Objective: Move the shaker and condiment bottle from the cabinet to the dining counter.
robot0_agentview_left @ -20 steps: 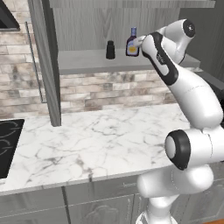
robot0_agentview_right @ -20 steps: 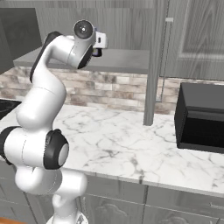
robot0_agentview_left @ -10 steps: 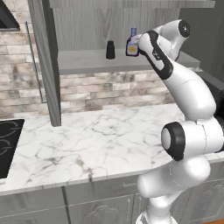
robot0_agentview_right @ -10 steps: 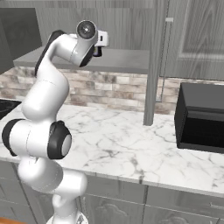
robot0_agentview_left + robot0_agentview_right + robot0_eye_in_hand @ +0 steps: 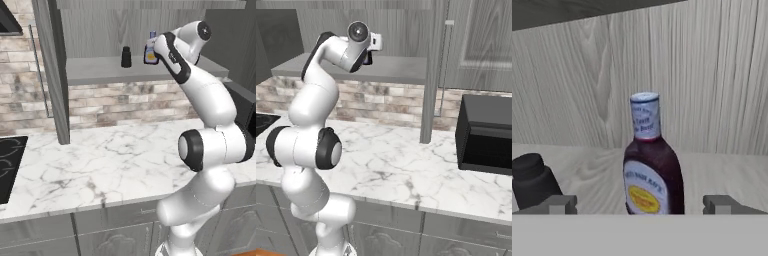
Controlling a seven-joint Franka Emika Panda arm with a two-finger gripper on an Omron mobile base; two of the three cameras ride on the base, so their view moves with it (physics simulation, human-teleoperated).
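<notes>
Setting: simulated kitchen, with a grey wood-grain cabinet (image 5: 150,30) standing open above a marble tabletop (image 5: 100,165).
Shelf contents: the condiment bottle (image 5: 652,165) stands upright on the grey inner shelf (image 5: 100,70), the black shaker (image 5: 126,57) beside it, apart.
Arm: the gripper (image 5: 639,206) is raised to shelf height, bottle centred between its tips (nothing touching).
Jaws: wide open, holding nothing.
Change: over the last second the arm has leaned further into the cabinet, closing on the bottle.
Meaning: likely lining up the first grasp; neither item has left the cabinet yet.
</notes>
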